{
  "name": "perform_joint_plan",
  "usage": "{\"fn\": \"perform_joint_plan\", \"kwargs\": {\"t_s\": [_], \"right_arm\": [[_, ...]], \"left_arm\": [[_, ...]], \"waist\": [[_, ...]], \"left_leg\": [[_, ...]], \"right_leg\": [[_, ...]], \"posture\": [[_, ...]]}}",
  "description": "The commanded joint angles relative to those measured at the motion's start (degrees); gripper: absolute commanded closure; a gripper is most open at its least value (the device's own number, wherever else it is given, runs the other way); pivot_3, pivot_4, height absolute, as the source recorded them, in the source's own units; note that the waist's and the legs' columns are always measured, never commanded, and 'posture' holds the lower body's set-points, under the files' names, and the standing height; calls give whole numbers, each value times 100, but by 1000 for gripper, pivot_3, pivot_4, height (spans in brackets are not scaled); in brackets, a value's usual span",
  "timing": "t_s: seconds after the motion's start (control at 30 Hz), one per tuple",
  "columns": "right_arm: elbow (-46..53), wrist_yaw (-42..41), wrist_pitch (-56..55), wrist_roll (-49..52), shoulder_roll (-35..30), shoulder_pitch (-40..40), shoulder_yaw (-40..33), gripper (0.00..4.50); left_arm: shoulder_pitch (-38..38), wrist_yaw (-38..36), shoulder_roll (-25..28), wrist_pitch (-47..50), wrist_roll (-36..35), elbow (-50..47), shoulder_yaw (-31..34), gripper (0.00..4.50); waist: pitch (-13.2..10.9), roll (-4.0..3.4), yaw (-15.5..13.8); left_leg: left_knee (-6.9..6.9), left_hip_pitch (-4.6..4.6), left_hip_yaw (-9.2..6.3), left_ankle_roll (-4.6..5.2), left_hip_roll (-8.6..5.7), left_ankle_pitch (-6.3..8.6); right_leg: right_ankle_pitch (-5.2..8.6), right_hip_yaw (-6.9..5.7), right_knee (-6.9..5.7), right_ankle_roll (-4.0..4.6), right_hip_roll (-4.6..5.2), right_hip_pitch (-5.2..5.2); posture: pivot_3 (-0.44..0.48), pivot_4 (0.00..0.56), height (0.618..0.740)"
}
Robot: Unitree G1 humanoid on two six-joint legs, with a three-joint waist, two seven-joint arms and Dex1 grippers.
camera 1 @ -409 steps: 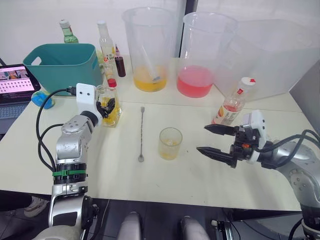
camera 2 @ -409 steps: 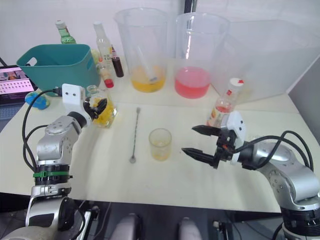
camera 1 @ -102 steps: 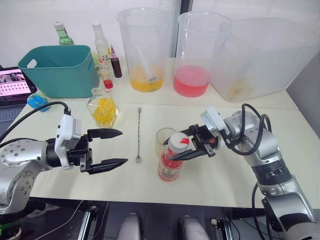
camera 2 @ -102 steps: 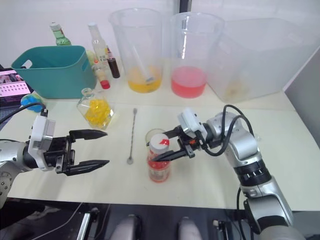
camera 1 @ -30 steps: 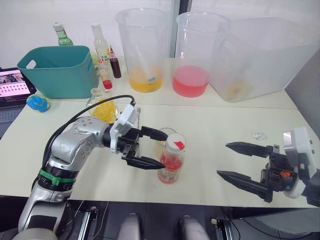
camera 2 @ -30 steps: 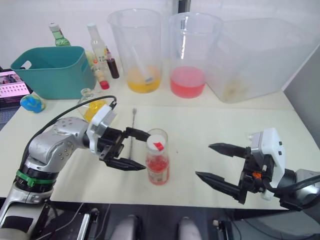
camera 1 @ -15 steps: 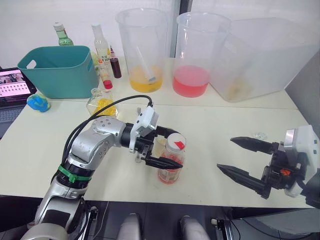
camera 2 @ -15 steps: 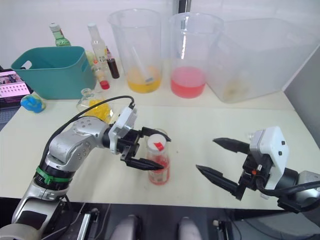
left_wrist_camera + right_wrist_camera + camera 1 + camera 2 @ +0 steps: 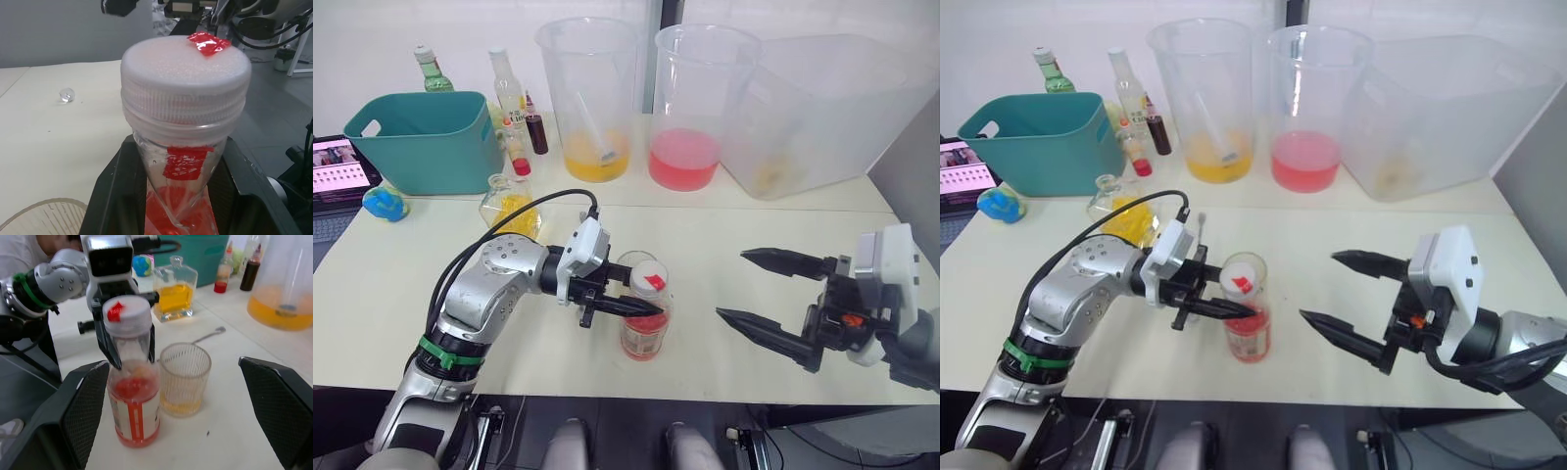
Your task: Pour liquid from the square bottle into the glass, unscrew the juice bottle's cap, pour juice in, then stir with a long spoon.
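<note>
Your left gripper is now closing its fingers on the juice bottle just beside the glass; your right gripper is approaching it, wide open and empty, for the uncapping.

- Juice bottle: one, capped, between the left pincer's fingers.
- Glass: one, just behind that bottle.
- Square bottle: one, beyond the left pincer.
- Large clear beakers: two, one with orange liquid, one with pink.
- Clear tub: one.
- Teal basket: one.
- Small bottles beside the basket: at least four; exact count unclear.
- Clear stopper: one, loose, well beyond the left pincer.
</note>
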State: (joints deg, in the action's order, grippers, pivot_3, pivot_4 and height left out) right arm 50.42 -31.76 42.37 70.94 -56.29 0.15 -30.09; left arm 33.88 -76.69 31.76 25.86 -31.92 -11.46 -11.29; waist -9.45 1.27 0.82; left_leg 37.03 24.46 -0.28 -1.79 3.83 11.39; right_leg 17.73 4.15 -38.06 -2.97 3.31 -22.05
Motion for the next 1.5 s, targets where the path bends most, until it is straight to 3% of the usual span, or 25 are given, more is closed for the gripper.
{"fn": "perform_joint_plan", "kwargs": {"t_s": [0.03,0.3,0.33,0.5,0.73,1.0,1.27,1.5], "right_arm": [[18,262,-144,235,-60,-436,316,0],[-40,492,-149,320,-73,-860,696,0],[-52,489,-146,304,-76,-864,694,0],[-160,328,-97,705,-262,-734,168,0],[-221,-148,109,856,-687,-187,-459,0],[-203,-249,109,855,-714,-87,-474,0],[-250,-468,129,742,-817,52,-627,0],[-160,-110,40,584,-861,-545,218,0]], "left_arm": [[-74,12,8,38,67,-73,-139,3346],[114,278,-127,362,-43,-224,-216,3346],[160,328,-146,469,-99,-258,-211,2327],[286,351,-144,630,-165,-404,-153,725],[296,387,-147,753,-283,-495,-74,725],[280,545,-200,759,-334,-543,-32,725],[274,599,-207,825,-359,-558,-60,3064],[69,433,-41,506,-51,-493,-211,3233]], "waist": [[0,0,-3],[0,0,-17],[0,0,-25],[0,0,-22],[0,0,-27],[0,1,-20],[0,1,-26],[0,0,-5]], "left_leg": [[1,0,0,0,0,0],[2,1,1,0,-2,0],[2,2,1,0,-1,0],[4,8,1,0,-2,0],[5,9,0,0,-2,0],[4,8,0,0,-1,0],[6,10,0,0,-2,0],[5,6,0,0,-1,0]], "right_leg": [[0,0,0,0,0,1],[0,0,1,0,2,1],[0,0,1,0,2,1],[0,-1,0,0,2,-2],[0,-1,1,0,3,-2],[0,-1,1,0,2,-2],[0,-1,2,0,3,-2],[0,0,1,0,2,-2]], "posture": [[0,150,728],[0,150,728],[0,150,728],[0,150,728],[0,150,728],[0,150,728],[0,150,728],[0,150,728]]}}
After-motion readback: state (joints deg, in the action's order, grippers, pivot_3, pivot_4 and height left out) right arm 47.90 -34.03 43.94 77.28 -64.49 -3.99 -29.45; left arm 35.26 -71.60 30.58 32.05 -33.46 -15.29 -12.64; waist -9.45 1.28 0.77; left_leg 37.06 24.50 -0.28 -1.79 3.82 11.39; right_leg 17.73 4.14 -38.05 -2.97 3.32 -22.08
